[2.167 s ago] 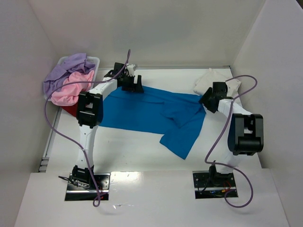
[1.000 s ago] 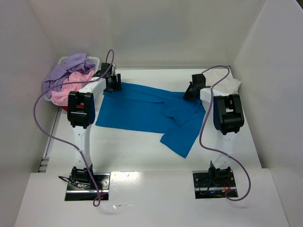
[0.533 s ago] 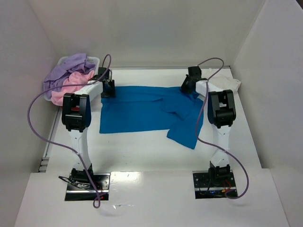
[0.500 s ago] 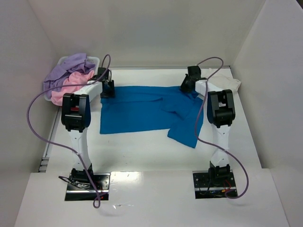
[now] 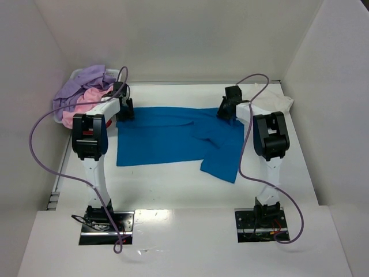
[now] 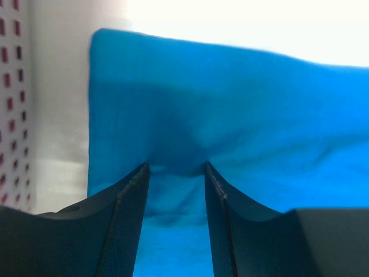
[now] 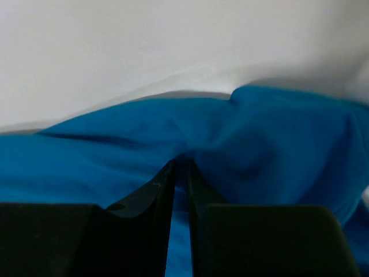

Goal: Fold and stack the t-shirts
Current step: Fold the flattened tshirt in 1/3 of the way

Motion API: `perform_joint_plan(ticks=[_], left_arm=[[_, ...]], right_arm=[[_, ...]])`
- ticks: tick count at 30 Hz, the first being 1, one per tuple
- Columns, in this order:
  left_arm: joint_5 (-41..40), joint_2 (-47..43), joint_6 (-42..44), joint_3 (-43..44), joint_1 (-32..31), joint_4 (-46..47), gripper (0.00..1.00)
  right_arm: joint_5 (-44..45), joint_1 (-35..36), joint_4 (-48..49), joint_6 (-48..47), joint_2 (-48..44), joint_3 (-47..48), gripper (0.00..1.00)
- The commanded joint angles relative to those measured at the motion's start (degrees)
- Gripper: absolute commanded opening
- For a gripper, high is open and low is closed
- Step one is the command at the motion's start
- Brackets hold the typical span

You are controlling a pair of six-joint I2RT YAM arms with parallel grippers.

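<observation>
The bright blue t-shirt (image 5: 167,135) lies spread across the table, with one part doubled over at the right front (image 5: 222,161). My left gripper (image 5: 124,112) is at its far left corner. In the left wrist view (image 6: 176,167) its jaws stand apart, with the tips on puckered blue cloth (image 6: 230,104). My right gripper (image 5: 225,111) is at the far right edge, and its jaws are nearly closed, pinching a ridge of the blue shirt (image 7: 259,133). A white t-shirt (image 5: 277,101) lies at the far right, behind the right arm.
The white plastic basket (image 5: 115,72) stands at the far left and holds a lavender shirt (image 5: 81,86) and a pink one (image 5: 86,107). Its perforated wall (image 6: 11,86) shows just left of my left gripper. White walls enclose the table on three sides.
Both grippers have moved to the far corners of the blue shirt and drawn it out flatter and to the left. The left gripper now sits closer to the basket.
</observation>
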Motion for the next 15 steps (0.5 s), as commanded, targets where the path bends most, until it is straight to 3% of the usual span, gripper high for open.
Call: perform_joint_plan(ticks=[1, 4, 9, 12, 15], left_arm=[[-2.73, 4.03, 0.21, 2.91, 1.35, -3.01, 0.51], [-2.21, 5.44, 0.74, 5.63, 1.87, -3.54, 0.51], [-0.88, 4.31, 1.27, 6.87, 1.87, -4.06, 0.52], [0.43, 1.42, 1.80, 6.34, 1.87, -4.06, 0.58], [3.41, -2.28, 2.32, 5.20, 1.87, -2.93, 0.67]], right_arm=[[1.52, 0.77, -3.24, -0.06, -6.87, -7.69, 0.19], [1.52, 1.30, -2.53, -0.06, -9.25, -11.05, 0.19], [3.45, 1.30, -3.58, -1.37, -9.79, -9.31, 0.31], [5.30, 1.30, -4.64, -2.52, -9.79, -4.84, 0.41], [6.45, 1.30, -5.35, -4.10, -9.79, -1.58, 0.45]])
